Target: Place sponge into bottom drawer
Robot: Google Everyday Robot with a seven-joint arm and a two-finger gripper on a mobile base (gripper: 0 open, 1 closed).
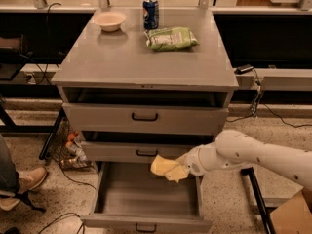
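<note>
i'm holding the sponge (162, 165) in the gripper (178, 171), fingers clamping on it. it's hovering just above the open bottom drawer (141, 200).
</note>
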